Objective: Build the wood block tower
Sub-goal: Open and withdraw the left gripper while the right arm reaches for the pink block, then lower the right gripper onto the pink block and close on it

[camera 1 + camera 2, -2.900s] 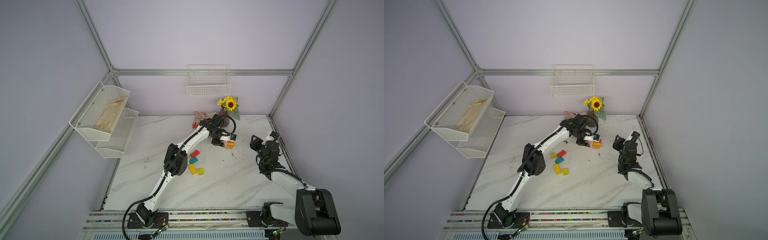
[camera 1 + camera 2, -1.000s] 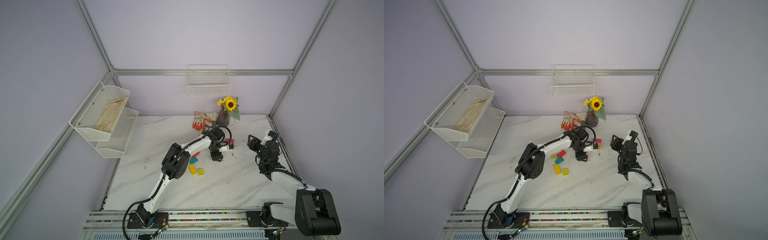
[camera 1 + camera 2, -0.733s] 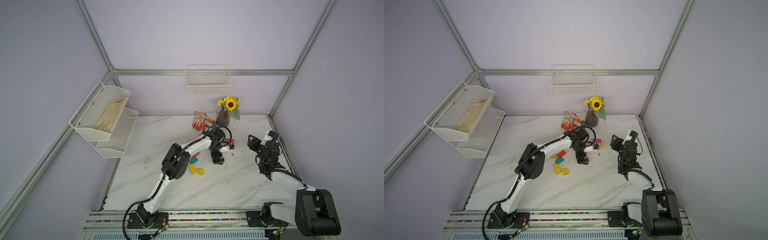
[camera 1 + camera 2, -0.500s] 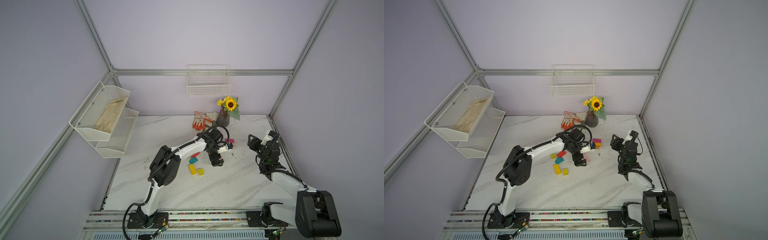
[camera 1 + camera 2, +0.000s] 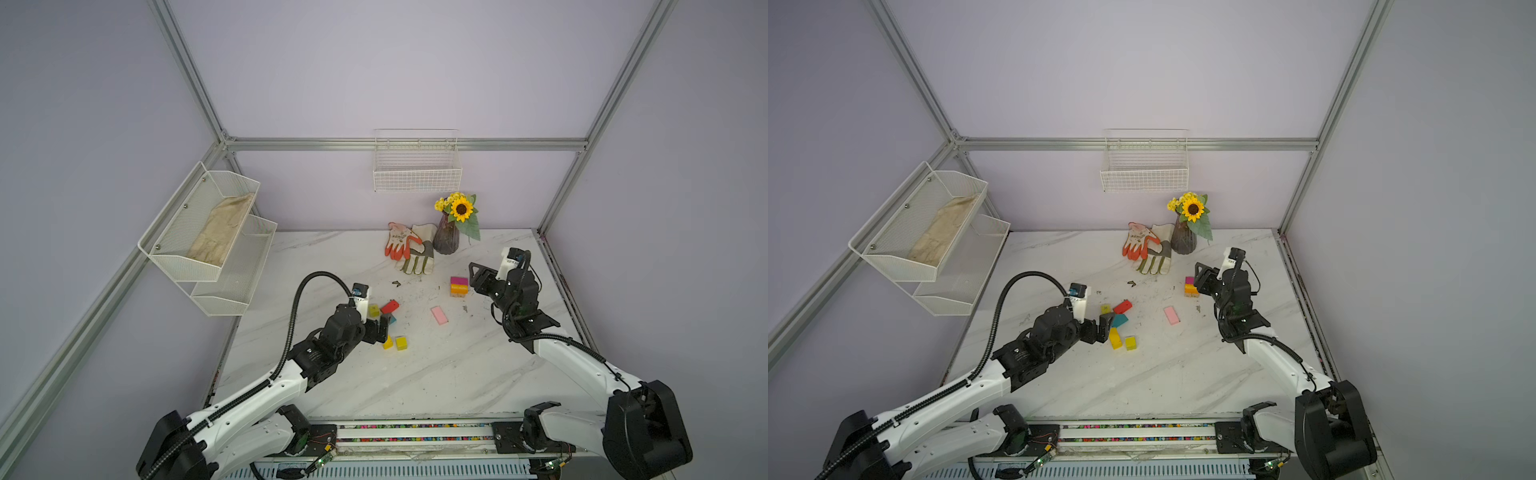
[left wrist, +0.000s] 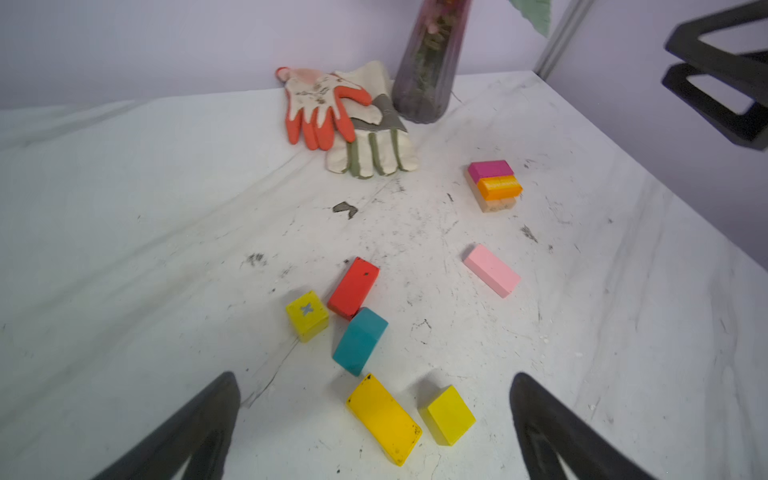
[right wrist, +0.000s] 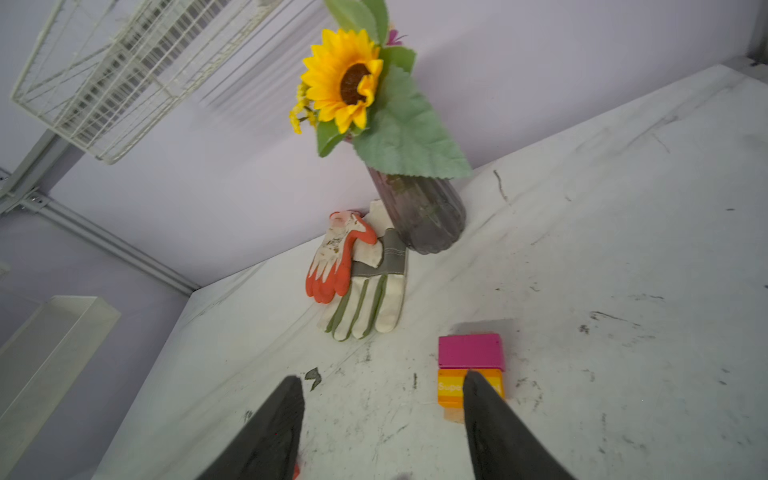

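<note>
The tower [image 5: 459,286] is a short stack, magenta on orange on tan, also in the left wrist view [image 6: 494,185]. A pink block [image 5: 439,315] lies flat and alone on the table. Left of it lie a red bar [image 5: 389,306], a marked yellow cube [image 6: 306,316], a teal piece [image 6: 360,340], a yellow bar [image 6: 384,417] and a plain yellow cube [image 6: 448,414]. My left gripper [image 5: 382,330] hovers open and empty over the two yellow pieces. My right gripper [image 7: 381,376] stands open and empty beside the tower [image 7: 470,353], one finger in front of the orange block.
A dark vase with a sunflower [image 5: 446,239] and two work gloves [image 5: 409,249] sit at the back behind the tower. A wire basket [image 5: 417,166] hangs on the back wall. A two-tier mesh rack [image 5: 216,237] overhangs the left table edge.
The left gripper opened fully, left the pink block flat on the table, and drew back left toward the loose yellow pieces. The right arm has moved left toward the tower.
</note>
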Available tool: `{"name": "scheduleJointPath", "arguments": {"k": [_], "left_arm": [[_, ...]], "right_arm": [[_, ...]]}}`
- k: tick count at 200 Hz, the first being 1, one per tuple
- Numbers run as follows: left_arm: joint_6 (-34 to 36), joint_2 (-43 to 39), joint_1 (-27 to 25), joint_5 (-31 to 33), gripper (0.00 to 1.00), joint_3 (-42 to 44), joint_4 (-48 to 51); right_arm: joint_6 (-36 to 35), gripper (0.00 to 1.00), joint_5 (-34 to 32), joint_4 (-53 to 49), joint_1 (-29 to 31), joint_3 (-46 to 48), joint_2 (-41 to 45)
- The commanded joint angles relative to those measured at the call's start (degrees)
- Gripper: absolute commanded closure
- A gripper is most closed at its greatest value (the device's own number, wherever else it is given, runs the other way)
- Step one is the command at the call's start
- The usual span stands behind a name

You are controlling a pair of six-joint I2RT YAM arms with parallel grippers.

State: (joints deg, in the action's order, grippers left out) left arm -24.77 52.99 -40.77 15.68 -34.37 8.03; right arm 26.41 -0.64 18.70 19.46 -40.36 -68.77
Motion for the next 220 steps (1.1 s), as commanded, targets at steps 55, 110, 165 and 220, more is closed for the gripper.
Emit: {"name": "scheduleJointPath", "arguments": {"k": [55, 110, 165, 220], "left_arm": [[-19.27, -6.46, 5.23, 10.88, 0.01, -0.46, -12.54], [1.48, 4.48, 12.03, 0.65, 0.0, 3.42, -22.54], [5.29, 5.65, 12.03, -5.66, 0.0, 1.49, -23.08], [5.82, 3.09, 12.03, -2.59, 0.0, 2.35, -22.65]], "right_arm": [[-5.03, 0.31, -0.57, -19.97, 5.58, -9.65, -8.34], [-8.55, 0.37, -0.19, -21.08, 8.44, -11.96, -21.1], [-9.28, 0.41, -2.5, -23.87, 13.25, -15.29, -27.78], [-9.11, 0.44, -6.73, -28.31, 14.41, -18.94, -34.02]]}}
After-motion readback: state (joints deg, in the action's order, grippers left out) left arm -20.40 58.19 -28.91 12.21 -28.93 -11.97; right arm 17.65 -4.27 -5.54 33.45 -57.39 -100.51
